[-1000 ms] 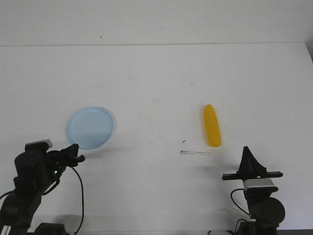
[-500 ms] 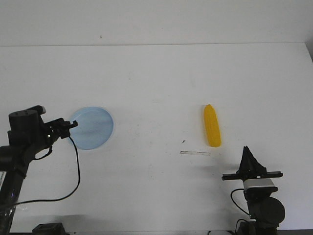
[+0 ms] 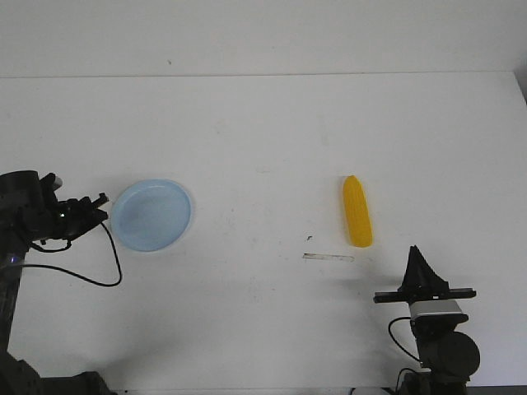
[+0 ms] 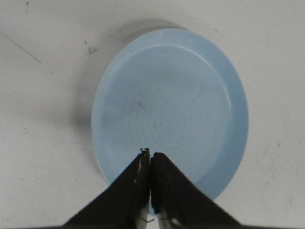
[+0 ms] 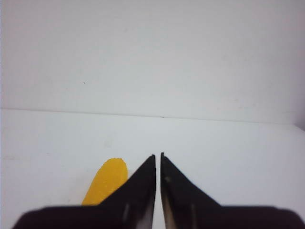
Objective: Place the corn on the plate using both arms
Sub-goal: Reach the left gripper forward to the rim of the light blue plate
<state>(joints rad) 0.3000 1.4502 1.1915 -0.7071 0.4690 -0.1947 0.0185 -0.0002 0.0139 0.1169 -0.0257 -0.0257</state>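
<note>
At far left, the left gripper point(image 3: 100, 205) hangs at the edge of the white table point(image 3: 263, 123), its black fingers pressed together and pointed at the near rim of the plate point(image 3: 152, 215). The wrist camera shows those closed tips point(image 4: 150, 157) over the pale blue plate point(image 4: 171, 109), which holds nothing. Well to the right, the corn point(image 3: 356, 211) lies flat on the table, tapered end away from the robot, with a thin grey strip point(image 3: 328, 257) just beside its blunt end. At the near right edge, the right gripper point(image 3: 417, 257) points upward, fingers together, apart from the corn; its wrist view shows the closed tips point(image 5: 157, 160) beside the yellow cob point(image 5: 106, 182).
</note>
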